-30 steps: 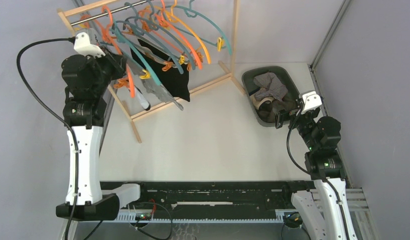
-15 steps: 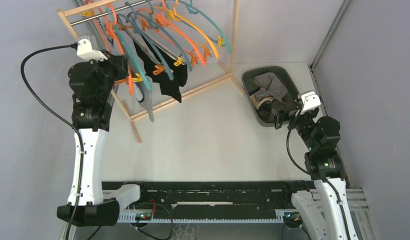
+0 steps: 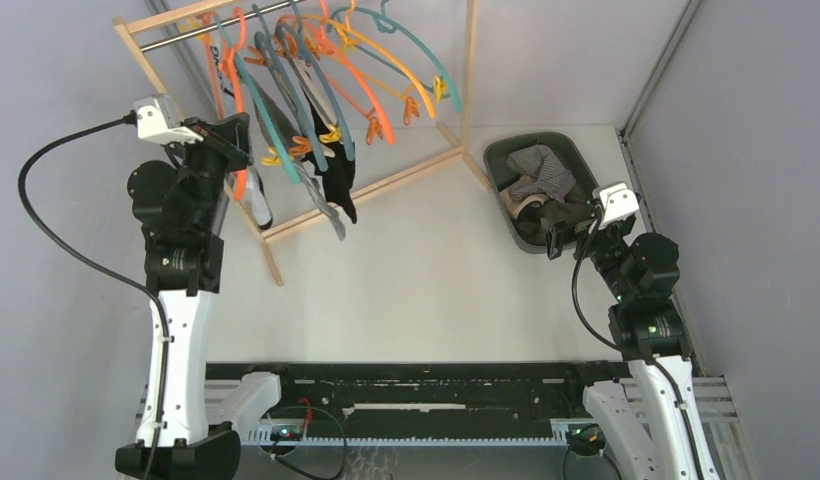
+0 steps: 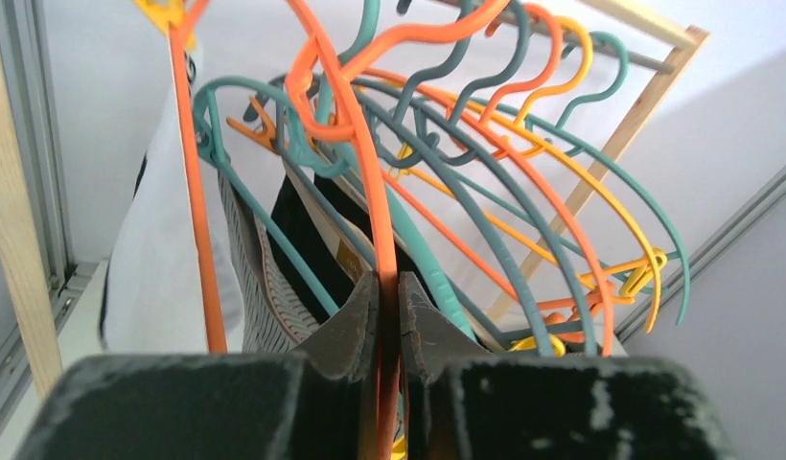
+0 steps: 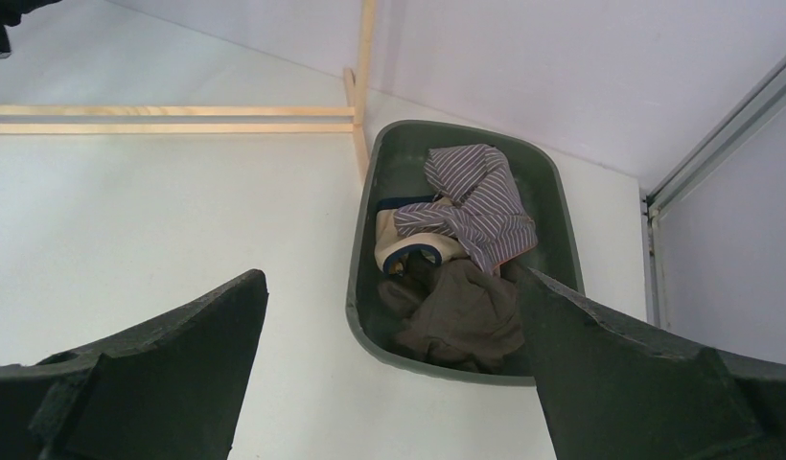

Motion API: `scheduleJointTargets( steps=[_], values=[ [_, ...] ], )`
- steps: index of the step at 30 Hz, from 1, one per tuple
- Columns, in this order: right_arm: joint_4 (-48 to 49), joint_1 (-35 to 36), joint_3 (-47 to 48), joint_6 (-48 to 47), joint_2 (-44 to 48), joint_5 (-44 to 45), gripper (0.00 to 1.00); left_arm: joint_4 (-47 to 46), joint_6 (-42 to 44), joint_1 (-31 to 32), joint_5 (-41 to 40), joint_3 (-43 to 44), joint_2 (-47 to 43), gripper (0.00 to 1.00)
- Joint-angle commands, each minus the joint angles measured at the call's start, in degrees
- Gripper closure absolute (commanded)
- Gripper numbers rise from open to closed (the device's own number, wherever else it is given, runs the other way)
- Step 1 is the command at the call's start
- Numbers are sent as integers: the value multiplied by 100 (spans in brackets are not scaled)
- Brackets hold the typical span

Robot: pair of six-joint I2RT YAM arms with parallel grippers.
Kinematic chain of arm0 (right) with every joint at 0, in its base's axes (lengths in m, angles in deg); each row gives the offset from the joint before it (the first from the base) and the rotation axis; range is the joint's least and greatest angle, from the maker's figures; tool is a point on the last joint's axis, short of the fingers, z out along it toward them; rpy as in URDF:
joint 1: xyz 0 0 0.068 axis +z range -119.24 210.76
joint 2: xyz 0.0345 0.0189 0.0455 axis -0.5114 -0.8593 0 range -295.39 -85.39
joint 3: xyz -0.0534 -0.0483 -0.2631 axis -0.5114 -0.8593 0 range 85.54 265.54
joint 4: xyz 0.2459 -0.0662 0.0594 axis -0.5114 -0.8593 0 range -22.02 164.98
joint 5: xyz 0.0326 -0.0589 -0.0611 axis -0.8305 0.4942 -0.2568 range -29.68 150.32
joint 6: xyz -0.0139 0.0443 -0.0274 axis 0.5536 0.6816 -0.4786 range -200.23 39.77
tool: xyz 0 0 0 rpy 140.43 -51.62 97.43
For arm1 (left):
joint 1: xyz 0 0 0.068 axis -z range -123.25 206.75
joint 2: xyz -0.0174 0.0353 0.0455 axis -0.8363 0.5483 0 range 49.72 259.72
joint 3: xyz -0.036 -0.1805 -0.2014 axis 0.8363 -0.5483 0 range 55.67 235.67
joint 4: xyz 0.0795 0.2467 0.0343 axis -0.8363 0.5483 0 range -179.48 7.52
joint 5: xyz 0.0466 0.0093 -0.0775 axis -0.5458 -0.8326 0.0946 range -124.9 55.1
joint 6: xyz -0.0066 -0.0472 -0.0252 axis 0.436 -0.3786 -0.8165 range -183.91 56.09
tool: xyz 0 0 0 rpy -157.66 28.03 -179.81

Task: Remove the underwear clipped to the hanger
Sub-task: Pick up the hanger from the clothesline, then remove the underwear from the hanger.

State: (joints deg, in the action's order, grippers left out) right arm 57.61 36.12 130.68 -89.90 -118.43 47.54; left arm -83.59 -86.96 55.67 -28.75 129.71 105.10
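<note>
Several coloured hangers hang from the rail (image 3: 216, 25) of a wooden rack (image 3: 366, 185). My left gripper (image 3: 236, 135) is shut on the thin arm of an orange hanger (image 4: 370, 182), which runs straight between the jaws. Underwear hangs clipped below: a white pair with black trim (image 4: 150, 249) (image 3: 256, 200), a grey pair (image 4: 260, 287) (image 3: 321, 200) and black ones (image 4: 303, 240) (image 3: 341, 175). My right gripper (image 5: 391, 278) (image 3: 571, 225) stands wide open over the near end of the bin, holding nothing.
A dark green bin (image 3: 506, 150) (image 5: 360, 240) at the back right holds a striped cloth (image 5: 475, 196), a brown cloth (image 5: 461, 316) and a cream piece. The rack's wooden base rails (image 5: 169, 120) lie on the white table. Grey walls stand on both sides.
My left gripper has turned a little with the orange hanger. The hangers and clipped underwear have swung and bunched toward the left. The right arm has not moved.
</note>
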Motion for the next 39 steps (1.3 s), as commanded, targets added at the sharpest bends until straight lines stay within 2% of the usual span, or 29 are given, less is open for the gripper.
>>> scheduleJointTargets(
  steps=[1, 21, 29, 39],
  values=[
    [149, 46, 3, -67, 44, -14, 0, -615, -145, 32, -18, -139, -259, 100],
    [140, 93, 6, -92, 44, -41, 0, -245, -1137, 29, -161, -619, -1062, 100],
    [136, 132, 5, -113, -15, -36, 0, 556, -1116, 34, -304, -535, -1552, 100],
    [109, 152, 5, -132, -141, -84, 0, 2248, -552, 31, -181, -63, -2081, 100]
  ],
)
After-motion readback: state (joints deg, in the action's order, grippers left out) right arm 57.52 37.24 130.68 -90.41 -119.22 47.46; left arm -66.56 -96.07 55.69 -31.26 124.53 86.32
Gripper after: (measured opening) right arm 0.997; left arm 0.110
